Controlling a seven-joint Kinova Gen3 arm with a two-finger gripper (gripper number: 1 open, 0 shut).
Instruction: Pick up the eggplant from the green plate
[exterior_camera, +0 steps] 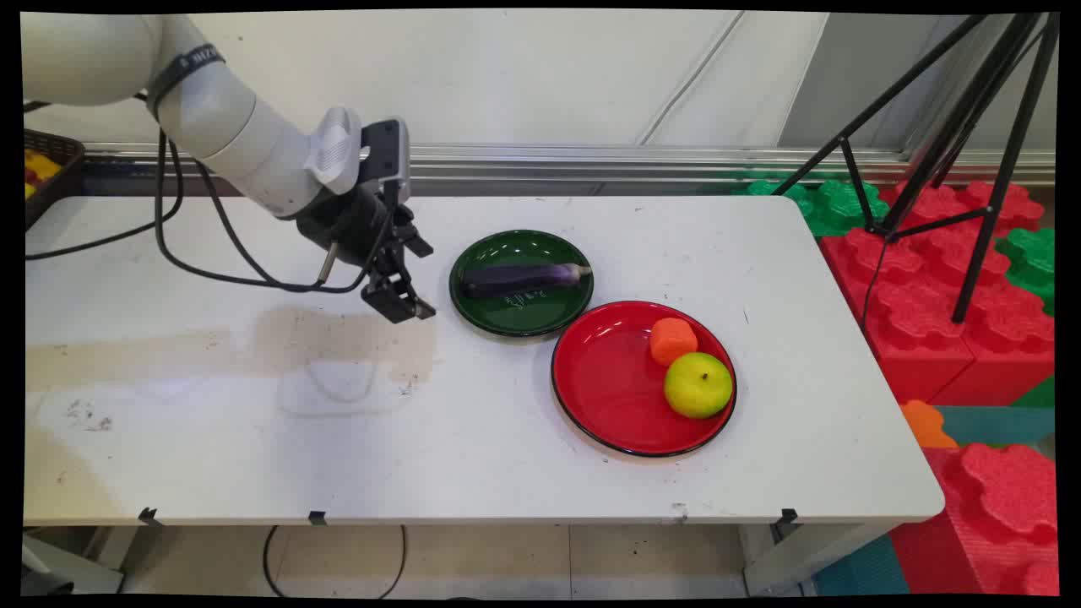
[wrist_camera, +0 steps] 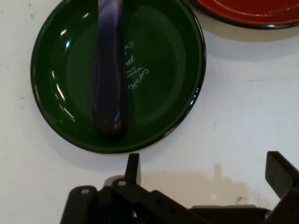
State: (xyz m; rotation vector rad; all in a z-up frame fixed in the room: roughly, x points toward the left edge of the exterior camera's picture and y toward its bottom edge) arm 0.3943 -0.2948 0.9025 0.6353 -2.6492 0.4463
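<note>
Black gripper (exterior_camera: 411,283) on a white arm (exterior_camera: 245,139); white table (exterior_camera: 473,439) with the arm's tan-brown shadow toward its left edge. Dark green plate (exterior_camera: 490,295) has a black rim and white script lettering (wrist_camera: 133,65), and carries a glossy dark purple eggplant (exterior_camera: 522,278). Red plate (exterior_camera: 608,380), also black-rimmed, carries an orange piece (exterior_camera: 672,339) and a yellow-green round fruit (exterior_camera: 698,385); red and green studded blocks (exterior_camera: 920,279) off the table's right edge.
</note>
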